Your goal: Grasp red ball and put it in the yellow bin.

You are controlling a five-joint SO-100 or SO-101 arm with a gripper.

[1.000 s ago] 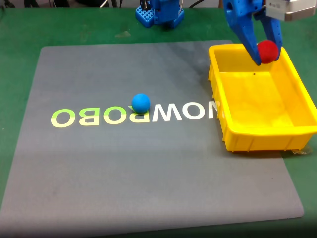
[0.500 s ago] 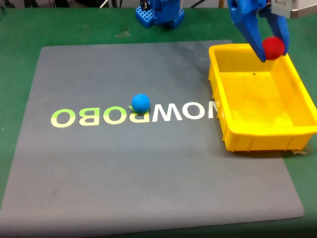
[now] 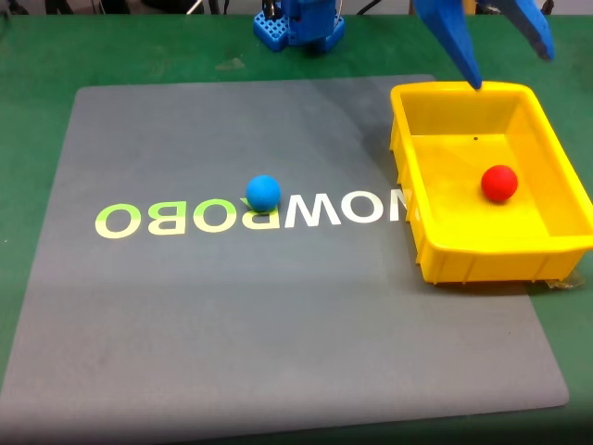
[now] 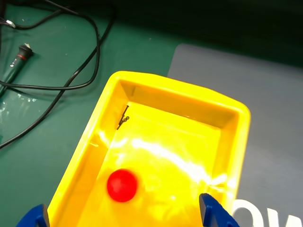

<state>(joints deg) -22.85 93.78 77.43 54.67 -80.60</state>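
In the fixed view the red ball (image 3: 499,183) lies on the floor of the yellow bin (image 3: 408,167), right of the floor's middle and apart from all four walls. The hand (image 3: 508,57) hangs above the bin's far rim with its two blue fingers spread wide and nothing between them, so it is released. The ball lies below the hand and toward the camera from it. The blue ball (image 3: 263,192) sits well apart to the left on the grey mat (image 3: 185,324), beside the printed lettering. The mat lies on the green table (image 3: 37,56), and the arm's blue base (image 3: 298,23) stands at the far edge. Judged from this, the ball is delivered and what is left is to lift clear; above the bin the way looks open, with the far rim the nearest edge to the fingers.

In the wrist view the camera looks down into the bin (image 4: 156,87). The ball (image 4: 122,185) rests on the glossy floor, nearer the left wall yet not touching it. Both blue fingertips (image 4: 215,213) sit at the bottom corners, far apart, the ball between them and lower. Black cables (image 4: 71,71) trail over the table (image 4: 42,142) left of the bin, near the wall but outside it.
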